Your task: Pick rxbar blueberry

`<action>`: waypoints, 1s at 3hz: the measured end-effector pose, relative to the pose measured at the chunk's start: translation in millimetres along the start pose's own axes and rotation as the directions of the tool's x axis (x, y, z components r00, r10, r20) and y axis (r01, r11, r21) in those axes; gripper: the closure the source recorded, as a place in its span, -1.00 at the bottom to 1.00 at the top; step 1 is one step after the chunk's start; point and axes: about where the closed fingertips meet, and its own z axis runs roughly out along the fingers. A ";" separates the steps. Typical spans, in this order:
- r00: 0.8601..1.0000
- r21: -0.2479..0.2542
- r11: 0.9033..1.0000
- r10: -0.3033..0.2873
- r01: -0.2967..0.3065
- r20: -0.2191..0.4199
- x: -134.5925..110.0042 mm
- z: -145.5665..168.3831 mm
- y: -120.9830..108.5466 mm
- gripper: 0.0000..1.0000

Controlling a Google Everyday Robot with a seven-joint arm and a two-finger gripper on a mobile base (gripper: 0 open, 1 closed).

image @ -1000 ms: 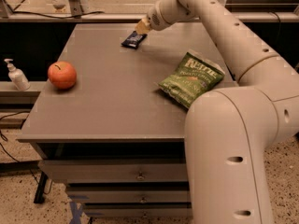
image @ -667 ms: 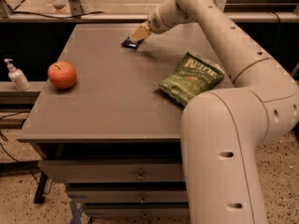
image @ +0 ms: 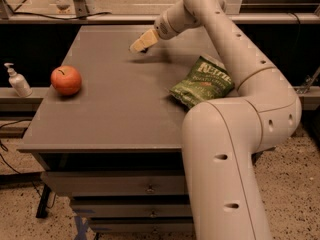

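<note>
Our gripper (image: 142,42) hangs low over the counter (image: 115,124) near the far edge, about mid-width. It tilts down, as suits a flat thing. We cannot tell whether it is apart or clamped. The bar does not show plainly, and we judge it lies hidden under the gripper. The bag (image: 202,81) by the right edge and the apple (image: 66,80) by the left lie well apart from it, leaving the reach free.
</note>
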 end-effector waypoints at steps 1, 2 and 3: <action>1.000 -0.016 1.000 -0.005 0.005 -0.004 1.1 8.5 -0.3 -1.00; 1.000 -0.028 1.000 -0.011 0.011 -0.008 2.8 15.1 -0.5 -0.66; 1.000 -0.036 0.999 -0.013 0.013 -0.007 5.3 17.6 -1.9 -0.19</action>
